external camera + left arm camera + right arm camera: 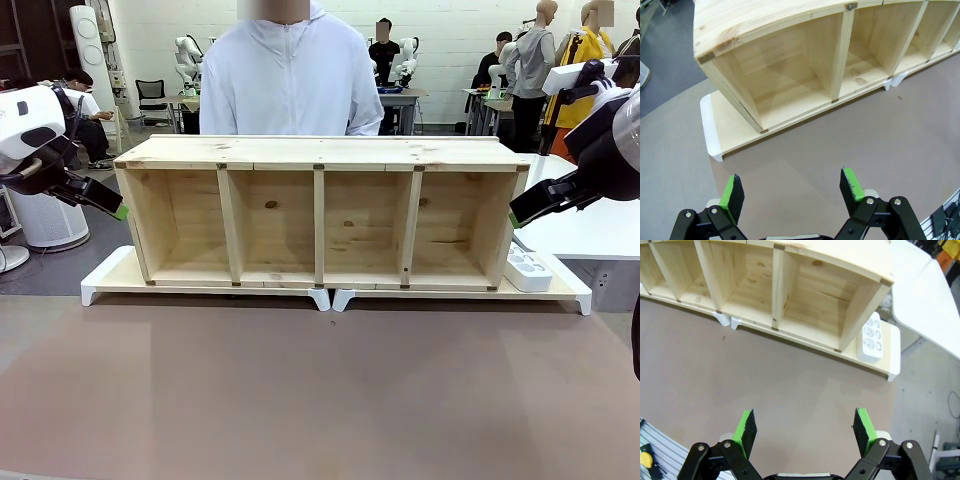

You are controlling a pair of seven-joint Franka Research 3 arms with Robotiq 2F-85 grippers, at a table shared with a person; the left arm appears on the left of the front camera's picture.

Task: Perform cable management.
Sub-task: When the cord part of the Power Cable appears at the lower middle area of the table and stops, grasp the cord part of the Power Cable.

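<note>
The cable is out of view. My left gripper (117,209) hangs open at the left end of a wooden shelf (320,152). In the left wrist view, the left gripper (792,192) has nothing between its green pads and hovers above the brown table, looking at the shelf's left compartment (785,82). My right gripper (516,216) is open beside the shelf's right end. The right wrist view has the right gripper (805,427) open and bare above the table, facing the right compartment (825,305).
The four-compartment shelf lies on two white risers (108,283). A white power strip (527,268) (871,338) sits on the right riser beside the shelf. A person in a white top (290,85) stands behind the shelf. A white table (590,225) is at the right.
</note>
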